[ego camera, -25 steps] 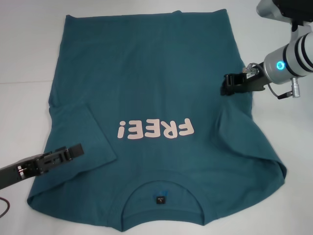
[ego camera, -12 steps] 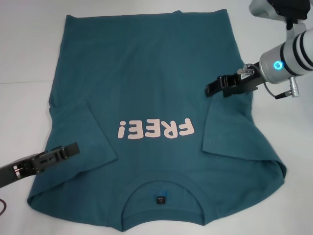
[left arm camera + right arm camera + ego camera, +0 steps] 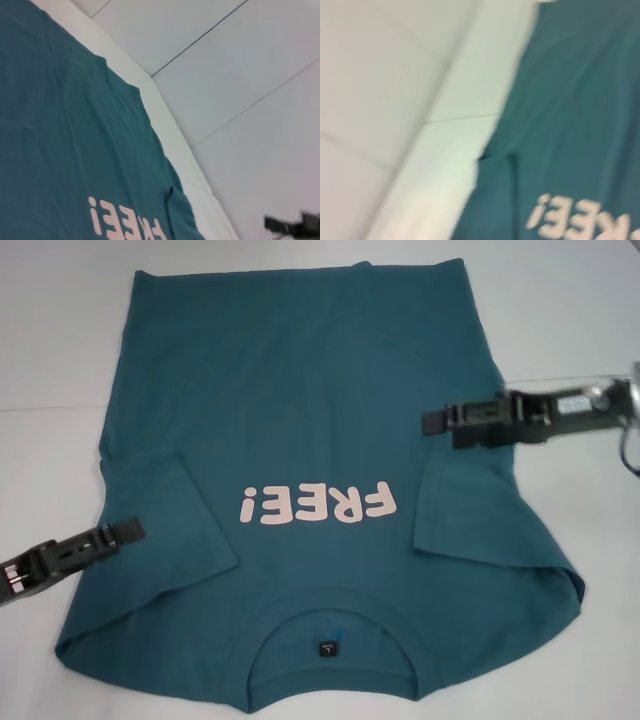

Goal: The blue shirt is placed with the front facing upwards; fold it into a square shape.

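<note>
The blue shirt lies flat on the white table, front up, with its collar nearest me and the pink "FREE!" lettering upside down. Both sleeves are folded in onto the body: the left sleeve and the right sleeve. My left gripper is well above the left sleeve's outer edge. My right gripper hovers well above the right sleeve's top corner, and no cloth hangs from it. The left wrist view shows the shirt, and so does the right wrist view, where the shirt is beside the table edge.
The white table shows bare on both sides of the shirt and beyond its hem. In the wrist views the table edge drops off to a pale tiled floor.
The right sleeve was drawn inward and now lies folded on the body. The right wrist has turned and its gripper is higher. The left gripper has pulled back toward the left edge.
</note>
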Controlling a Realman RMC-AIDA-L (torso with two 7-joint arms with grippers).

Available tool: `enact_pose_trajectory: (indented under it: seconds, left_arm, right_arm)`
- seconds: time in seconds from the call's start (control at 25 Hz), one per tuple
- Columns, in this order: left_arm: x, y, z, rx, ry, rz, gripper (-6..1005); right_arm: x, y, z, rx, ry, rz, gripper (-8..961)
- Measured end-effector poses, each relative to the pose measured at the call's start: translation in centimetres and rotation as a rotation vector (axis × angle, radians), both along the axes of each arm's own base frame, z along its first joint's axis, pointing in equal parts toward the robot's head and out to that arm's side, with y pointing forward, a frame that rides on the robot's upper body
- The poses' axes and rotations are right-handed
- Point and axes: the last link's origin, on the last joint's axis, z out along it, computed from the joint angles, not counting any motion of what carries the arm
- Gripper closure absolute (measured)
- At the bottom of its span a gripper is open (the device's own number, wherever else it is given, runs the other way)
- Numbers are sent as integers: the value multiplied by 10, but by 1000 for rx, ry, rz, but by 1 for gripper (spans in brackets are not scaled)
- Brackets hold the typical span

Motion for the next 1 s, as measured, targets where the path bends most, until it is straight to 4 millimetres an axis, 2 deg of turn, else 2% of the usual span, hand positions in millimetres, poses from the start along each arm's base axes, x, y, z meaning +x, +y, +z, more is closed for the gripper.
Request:
enact_pose_trajectory:
  seconds: [0.2,0.36,0.56,1.0]
  left_arm:
    - [-1,0,8,-26,-66,63,138]
    - [-6,-3,14,-94,-106,169,138]
    - [-18,-9,18,-142,-96,277,139]
    - [-40,-19,16,-229,-1,423,138]
  right_arm:
    - [25,-37,3,-25,84,21,56]
    - [47,-52,9,0,113,-46,56]
    - [53,-55,17,24,137,-75,56]
    - [49,-53,13,13,137,-68,57]
